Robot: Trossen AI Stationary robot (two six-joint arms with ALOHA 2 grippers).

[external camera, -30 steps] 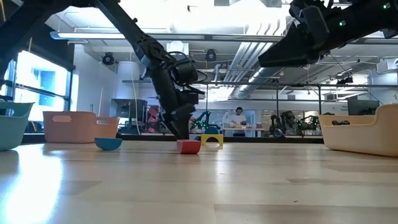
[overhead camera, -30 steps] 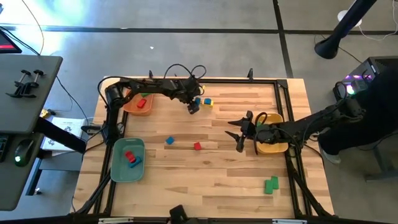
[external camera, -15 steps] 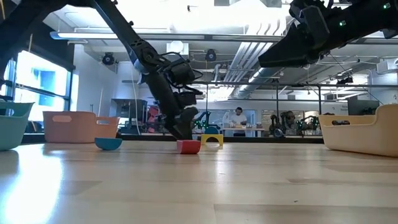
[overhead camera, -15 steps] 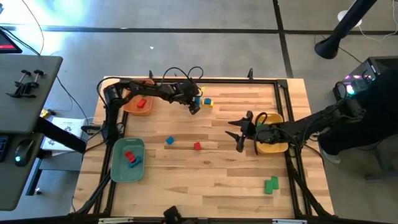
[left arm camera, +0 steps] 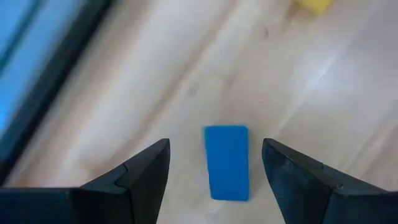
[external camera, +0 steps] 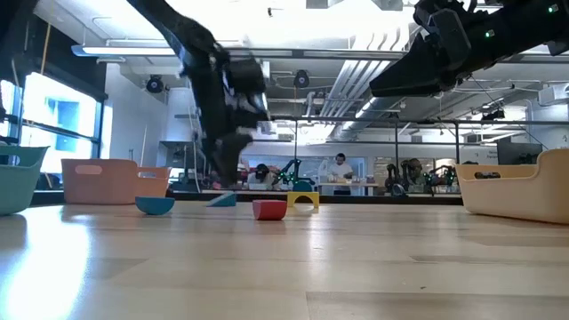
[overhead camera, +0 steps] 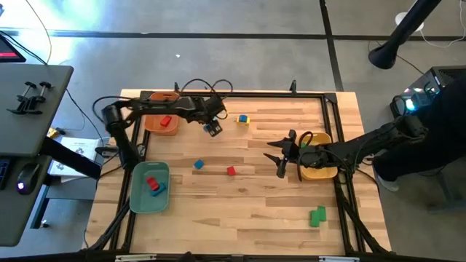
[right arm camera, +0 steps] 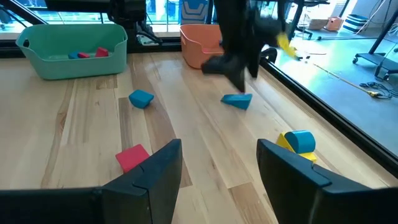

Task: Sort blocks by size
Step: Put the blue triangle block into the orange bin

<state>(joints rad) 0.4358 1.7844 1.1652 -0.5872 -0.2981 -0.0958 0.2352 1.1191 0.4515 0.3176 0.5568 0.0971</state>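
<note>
My left gripper (overhead camera: 212,128) hangs open at the table's far left, near the orange tray (overhead camera: 149,125). A flat blue block (left arm camera: 227,163) lies on the table between its two fingers and apart from both. It also shows in the low view (external camera: 222,199) and the right wrist view (right arm camera: 237,100). My right gripper (overhead camera: 280,156) is open and empty above the table's right middle. A yellow block with a blue piece on it (overhead camera: 242,118) stands at the far middle. A small blue block (overhead camera: 198,164) and a red block (overhead camera: 231,171) lie mid-table.
The orange tray holds a red block (overhead camera: 166,121). The teal tray (overhead camera: 138,196) at the near left holds a red and a blue block. The yellow tray (overhead camera: 320,173) lies under my right arm. Green blocks (overhead camera: 317,216) lie at the near right. A black frame edges the table.
My left gripper has gone from beside the yellow block toward the table's left edge and has risen off the table. The flat blue block has gone left with it and now lies on the table below the gripper, away from the yellow block.
</note>
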